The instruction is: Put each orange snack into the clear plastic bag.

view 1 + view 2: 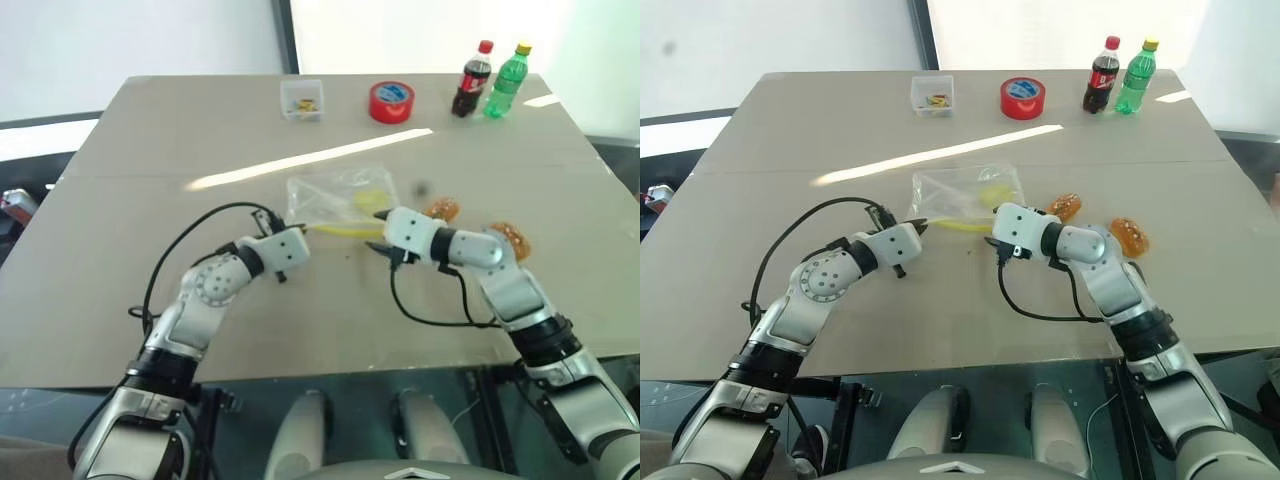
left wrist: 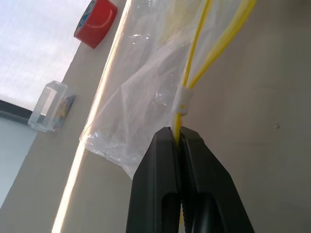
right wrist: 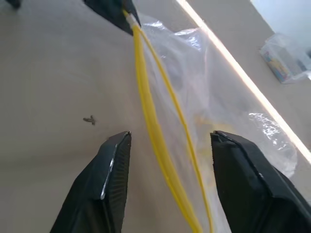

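Note:
The clear plastic bag (image 1: 335,195) lies flat at the table's middle, its yellow strip (image 3: 150,126) along the near edge. My left gripper (image 2: 179,136) is shut on the left end of that strip. My right gripper (image 3: 167,141) is open at the strip's right end; the strip runs between its fingers (image 3: 114,179), apart from both. Two orange snacks (image 1: 442,209) (image 1: 510,238) lie on the table to the right of the bag, behind my right arm.
A pale yellow-green piece (image 1: 368,200) lies inside the bag. Along the far edge stand a small clear tub (image 1: 302,100), a red tape roll (image 1: 391,101), a cola bottle (image 1: 472,80) and a green bottle (image 1: 506,80).

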Action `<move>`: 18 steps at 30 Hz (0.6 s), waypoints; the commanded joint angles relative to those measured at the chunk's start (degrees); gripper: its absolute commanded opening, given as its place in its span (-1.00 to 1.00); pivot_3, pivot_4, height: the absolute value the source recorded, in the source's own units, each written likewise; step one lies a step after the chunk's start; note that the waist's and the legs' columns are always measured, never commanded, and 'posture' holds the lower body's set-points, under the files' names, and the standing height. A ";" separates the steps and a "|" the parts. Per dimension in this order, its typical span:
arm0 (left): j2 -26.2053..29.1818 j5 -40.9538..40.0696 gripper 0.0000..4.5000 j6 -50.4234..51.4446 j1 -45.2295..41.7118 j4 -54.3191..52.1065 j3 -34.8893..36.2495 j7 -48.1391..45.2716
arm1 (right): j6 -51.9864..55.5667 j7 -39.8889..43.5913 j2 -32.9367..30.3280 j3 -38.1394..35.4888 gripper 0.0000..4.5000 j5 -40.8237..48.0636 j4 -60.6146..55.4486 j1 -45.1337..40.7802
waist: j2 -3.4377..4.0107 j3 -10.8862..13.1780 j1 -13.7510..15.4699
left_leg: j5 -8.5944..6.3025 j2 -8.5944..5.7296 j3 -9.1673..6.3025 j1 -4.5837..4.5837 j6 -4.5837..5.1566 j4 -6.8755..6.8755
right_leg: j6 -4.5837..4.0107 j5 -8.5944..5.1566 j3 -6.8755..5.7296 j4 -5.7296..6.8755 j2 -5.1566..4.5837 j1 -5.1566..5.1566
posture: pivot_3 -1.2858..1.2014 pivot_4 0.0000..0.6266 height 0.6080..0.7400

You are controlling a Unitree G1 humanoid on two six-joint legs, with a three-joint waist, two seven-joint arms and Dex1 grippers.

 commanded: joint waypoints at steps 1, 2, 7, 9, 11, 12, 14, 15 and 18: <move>-0.47 -1.05 -1.00 1.06 -0.79 -2.79 1.49 0.64 | 1.39 -0.96 0.60 -1.39 -0.26 1.67 -3.48 1.03 | 0.00 0.00 -0.02 | 0.00 0.00 -0.01 0.00 0.00 0.03 | 0.00 0.00 0.00 0.02 0.00 0.00 | 0.03 -0.52 1.00; -0.60 -1.10 -1.00 1.32 -0.81 -2.92 1.45 0.61 | 1.44 -1.33 0.88 -1.18 -0.50 1.58 -2.97 1.18 | 0.00 0.00 -0.06 | 0.00 0.00 0.00 0.00 0.00 0.06 | 0.00 0.00 0.00 0.04 0.00 0.00 | 0.03 -0.52 1.00; -1.38 -2.47 -1.00 2.13 -0.55 -4.80 1.96 0.19 | 0.27 -4.80 2.28 -0.70 -0.97 -0.62 2.79 -0.99 | -0.01 0.00 -0.10 | 0.00 0.00 0.01 0.00 0.00 0.17 | 0.00 0.00 0.00 0.13 0.01 0.01 | 0.03 -0.52 1.00; -1.05 -2.86 -1.00 2.36 0.14 -6.06 1.96 -0.34 | -0.19 -5.88 3.15 -0.79 -0.97 -0.94 4.71 -2.31 | 0.00 0.00 -0.14 | 0.00 0.01 0.01 0.00 0.00 0.17 | 0.00 0.00 0.00 0.14 0.01 0.01 | 0.03 -0.52 1.00; -0.79 -3.14 -1.00 2.64 0.59 -7.02 2.03 -0.65 | -0.66 -6.21 3.79 -0.76 -0.97 -0.95 6.21 -3.22 | -0.01 0.00 -0.20 | 0.00 0.01 0.01 0.00 0.00 0.17 | 0.00 0.00 0.02 0.14 0.01 0.00 | 0.03 -0.52 1.00; -0.78 -3.37 -1.00 2.79 0.67 -7.39 2.07 -0.75 | -0.94 -6.35 3.98 -0.68 -0.97 -0.98 6.89 -3.50 | 0.00 0.00 -0.18 | 0.00 0.01 -0.01 0.00 0.00 0.17 | 0.00 0.00 0.02 0.14 0.02 0.00 | 0.03 -0.52 1.00; -0.95 -3.89 -1.00 3.32 0.83 -8.48 2.01 -1.16 | -1.66 -7.12 4.61 -0.65 -0.97 -1.13 8.91 -4.28 | -0.01 0.00 -0.16 | 0.00 0.01 0.00 0.00 0.00 0.17 | 0.00 0.00 0.01 0.13 0.02 0.00 | 0.03 -0.52 1.00; -1.00 -4.04 -1.00 3.48 0.91 -8.87 1.95 -1.35 | -1.94 -7.43 4.85 -0.68 -0.97 -1.17 9.72 -4.61 | 0.00 0.00 -0.15 | 0.00 0.01 0.00 0.00 0.00 0.17 | 0.00 0.00 0.01 0.13 0.02 0.01 | 0.03 -0.52 1.00; -0.81 -4.21 -1.00 3.69 1.80 -10.27 1.38 -2.28 | -3.89 -9.15 5.97 -0.02 -0.97 -2.58 14.23 -6.94 | 0.00 0.00 -0.17 | 0.00 0.01 0.02 0.00 0.00 0.17 | 0.00 0.00 0.02 0.13 0.01 0.01 | 0.03 -0.52 1.00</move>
